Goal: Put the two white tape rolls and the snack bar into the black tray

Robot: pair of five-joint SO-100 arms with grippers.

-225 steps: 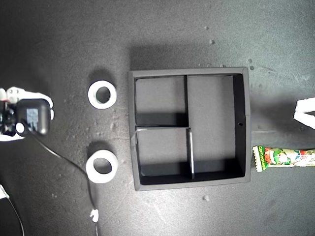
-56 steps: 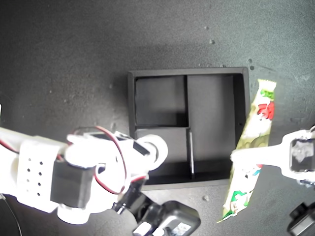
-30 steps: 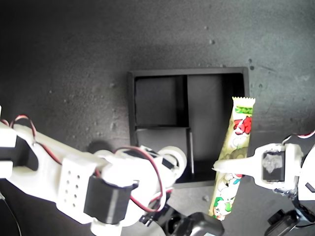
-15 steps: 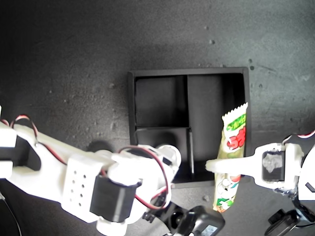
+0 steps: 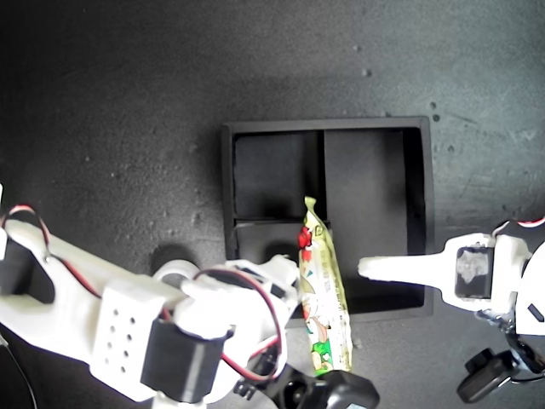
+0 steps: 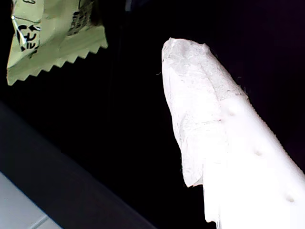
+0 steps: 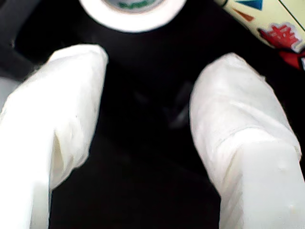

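The black tray (image 5: 329, 124) sits mid-table in the exterior view. The snack bar (image 5: 322, 290) lies loose and tilted across the tray's thin partition, and its lower end passes over the near wall. My first gripper (image 5: 364, 269) reaches in from the exterior view's right, apart from the bar. The first wrist view shows one white finger (image 6: 190, 95), with the bar's crimped end (image 6: 52, 33) off to the side. My second gripper (image 7: 147, 81) is open and empty. One white tape roll (image 7: 131, 12) lies just beyond its fingertips, beside the bar (image 7: 267, 19). The other roll is partly hidden.
The second arm's white body with red wires (image 5: 128, 315) covers the exterior view's lower left, including the tray's near-left corner. A black camera housing (image 5: 336, 396) sits at the bottom edge. Dark tabletop (image 5: 128, 102) surrounds the tray.
The snack bar has left my first gripper and dropped toward the exterior view's left, now lying across the partition. The first gripper's finger stays near the tray's right side.
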